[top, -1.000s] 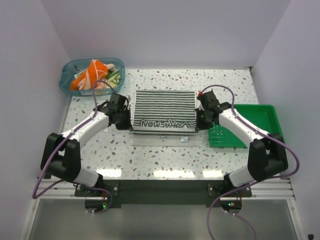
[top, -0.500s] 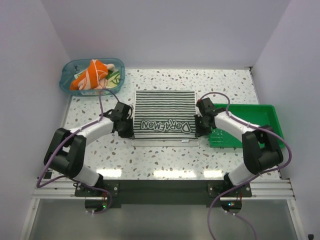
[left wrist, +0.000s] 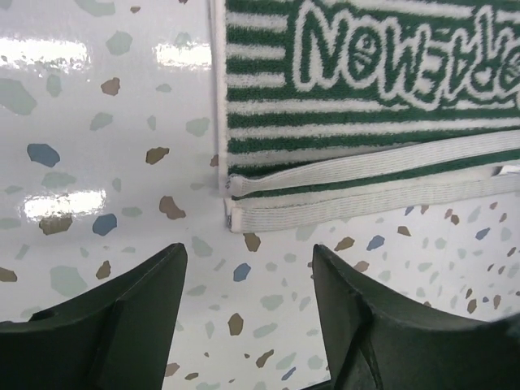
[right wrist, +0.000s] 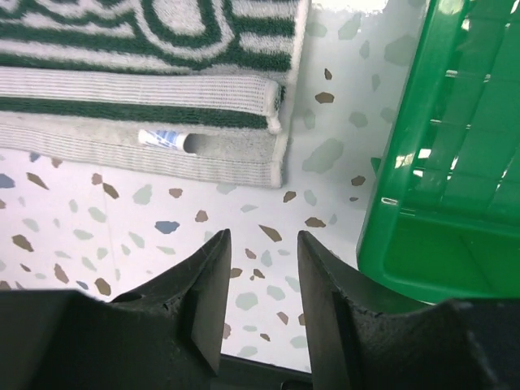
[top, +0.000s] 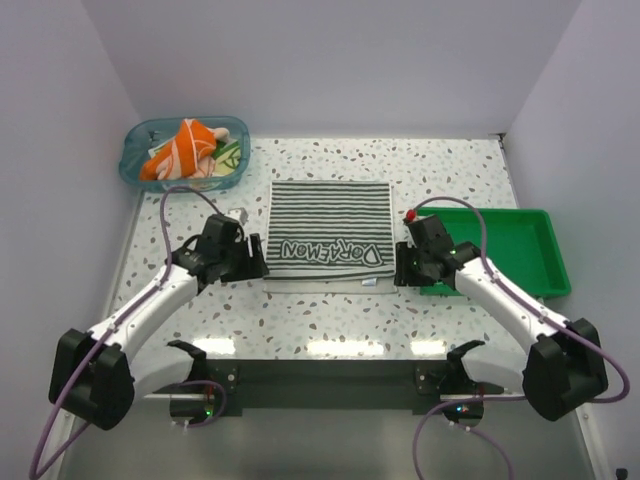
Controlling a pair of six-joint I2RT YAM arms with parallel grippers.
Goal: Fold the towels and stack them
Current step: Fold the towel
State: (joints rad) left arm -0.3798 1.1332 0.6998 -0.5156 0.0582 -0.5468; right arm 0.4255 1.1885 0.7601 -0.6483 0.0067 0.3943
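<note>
Lying folded just ahead of both sets of jaws, the striped towel (top: 328,225) rests free because the left gripper (left wrist: 248,253) and right gripper (right wrist: 262,240) stand open and empty short of its near corners, the fold apparently done.

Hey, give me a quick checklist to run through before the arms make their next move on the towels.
1. Left gripper open and clear of the striped towel: ok.
2. Right gripper open and clear of that towel: ok.
3. Striped towel folded and lying flat on the table: ok, though the lower layer peeks out at the near edge.
4. Right gripper apart from the green tray: ok, but close.
5. Orange towel waiting in the blue basket: ok, bunched up.
</note>
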